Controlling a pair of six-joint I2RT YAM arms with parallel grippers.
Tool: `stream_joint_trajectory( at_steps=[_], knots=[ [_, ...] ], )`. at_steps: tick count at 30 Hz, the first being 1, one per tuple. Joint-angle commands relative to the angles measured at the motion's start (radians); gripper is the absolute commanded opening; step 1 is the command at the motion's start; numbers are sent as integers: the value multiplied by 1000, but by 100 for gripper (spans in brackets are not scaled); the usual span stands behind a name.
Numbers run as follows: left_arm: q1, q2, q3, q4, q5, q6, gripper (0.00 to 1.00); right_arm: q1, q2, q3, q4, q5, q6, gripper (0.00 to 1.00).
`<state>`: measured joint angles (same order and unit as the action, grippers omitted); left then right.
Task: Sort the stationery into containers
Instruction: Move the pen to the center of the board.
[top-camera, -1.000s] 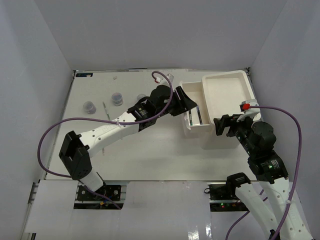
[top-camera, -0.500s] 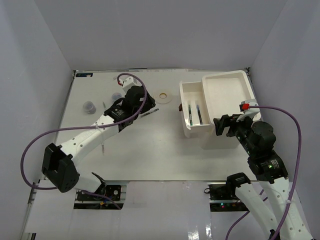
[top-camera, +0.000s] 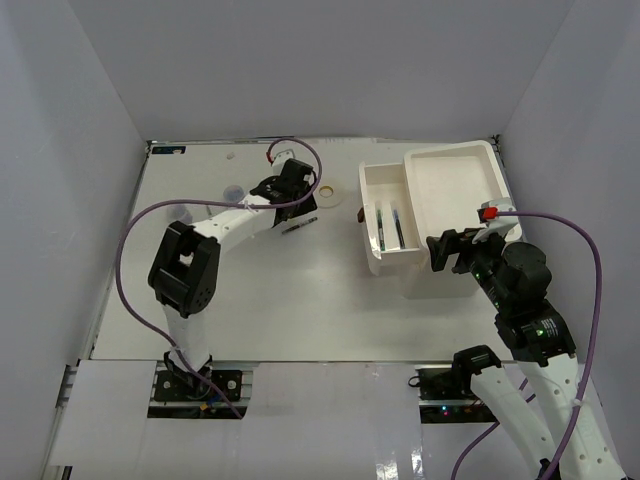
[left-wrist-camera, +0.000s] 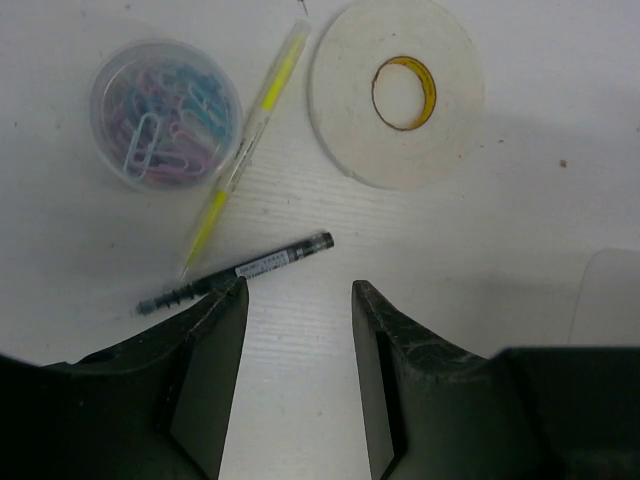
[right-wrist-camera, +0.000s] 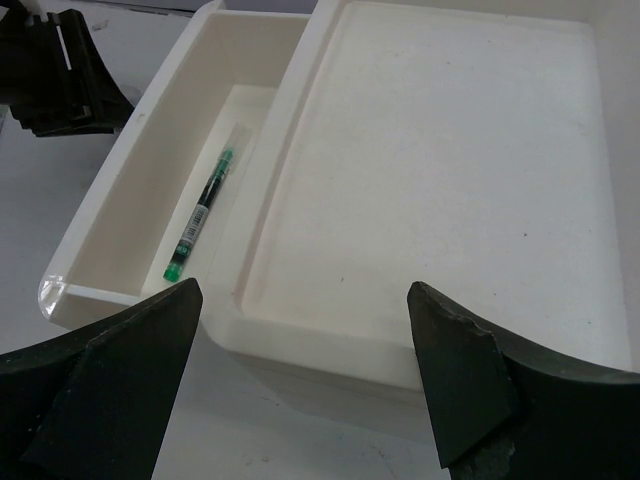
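Note:
My left gripper (left-wrist-camera: 298, 300) is open and empty, hovering over bare table just short of a thin dark pen (left-wrist-camera: 240, 272). Beyond it lie a pale yellow pen (left-wrist-camera: 245, 150), a clear jar (left-wrist-camera: 165, 112) of coloured clips and the cream tape ring (left-wrist-camera: 395, 92). From above, the left gripper (top-camera: 292, 200) is between the tape ring (top-camera: 326, 189) and two more jars (top-camera: 232, 192) (top-camera: 180, 212). The white organiser (top-camera: 450, 175) has a drawer (top-camera: 372, 190) pulled out with two pens inside. My right gripper (top-camera: 450, 250) is open at the organiser's near edge.
In the right wrist view my right gripper (right-wrist-camera: 303, 290) spans the organiser's shallow tray top (right-wrist-camera: 450, 170); a green-capped pen (right-wrist-camera: 200, 215) lies in the drawer (right-wrist-camera: 110, 230). White walls close in the table on three sides.
The left arm has swung away from the open drawer to the back left, then settled over the dark pen beside the tape ring. The right arm has not moved.

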<state>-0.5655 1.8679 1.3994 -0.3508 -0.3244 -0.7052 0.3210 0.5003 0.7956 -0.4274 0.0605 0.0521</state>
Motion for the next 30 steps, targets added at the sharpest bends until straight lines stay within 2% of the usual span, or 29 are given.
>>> stream_joint_trajectory(
  at_steps=[1,12,24,30],
  knots=[
    [19,46,98,22,34,65,56,3,11,2,-33,-1,0,90],
    [27,224,207,7,97,121,55,1,11,-6,-33,2,-3,90],
    [27,261,150,27,225,190,51,3,6,-18,-33,-7,2,90],
    [27,223,55,78,280,240,49,1,4,-19,-34,-11,8,90]
  ],
)
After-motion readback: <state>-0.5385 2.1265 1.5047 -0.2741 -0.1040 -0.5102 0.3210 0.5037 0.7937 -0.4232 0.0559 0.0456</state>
